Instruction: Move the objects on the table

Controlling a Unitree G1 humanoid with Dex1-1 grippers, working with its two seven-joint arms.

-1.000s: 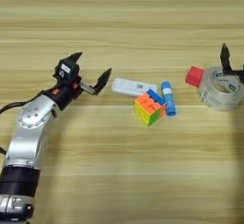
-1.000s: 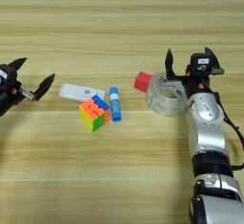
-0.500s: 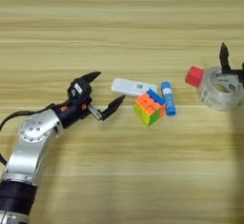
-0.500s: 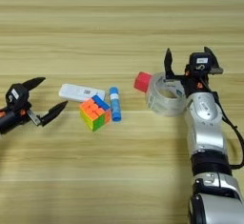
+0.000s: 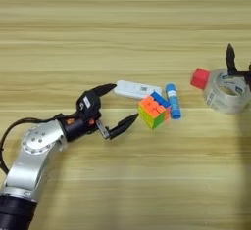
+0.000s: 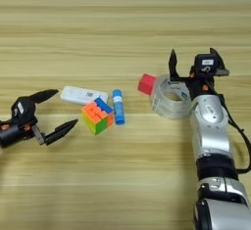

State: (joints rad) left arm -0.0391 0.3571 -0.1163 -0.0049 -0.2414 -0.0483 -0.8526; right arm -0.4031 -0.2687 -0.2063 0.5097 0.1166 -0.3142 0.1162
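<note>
**A:** Near the middle of the table [image 5: 122, 23], what lies there?

**B:** A tight little group. The multicoloured puzzle cube [image 5: 153, 109] sits in front, the flat white device [image 5: 137, 89] lies just behind it to the left, and the blue glue stick [image 5: 172, 101] lies at the cube's right side, touching or nearly touching it. Well to the right are the small red cube [image 6: 146, 83] and the clear tape roll [image 6: 169, 97], side by side, apparently in contact.

**A:** And the left gripper [image 5: 116, 107]?

**B:** It reaches in from the left, low over the wood, fingers spread wide and holding nothing. One tip points at the near end of the white device, the other lies just left of the puzzle cube. Neither clearly touches anything.

**A:** The right gripper [image 6: 188, 65]?

**B:** It stands at the tape roll, released as well: one finger rises at the middle of the roll's far rim, the other is on the far right side. Whether it straddles the roll's wall or merely rests behind it, I cannot tell. It looks idle.

**A:** So which step is this?

**B:** I judge it an approach by the left arm, with nothing gripped yet. The cube or the white device seems the target. The next move calls for advancing until the fingers bracket one item only, because the three lie so close that closing carelessly could nudge the neighbours.
</note>
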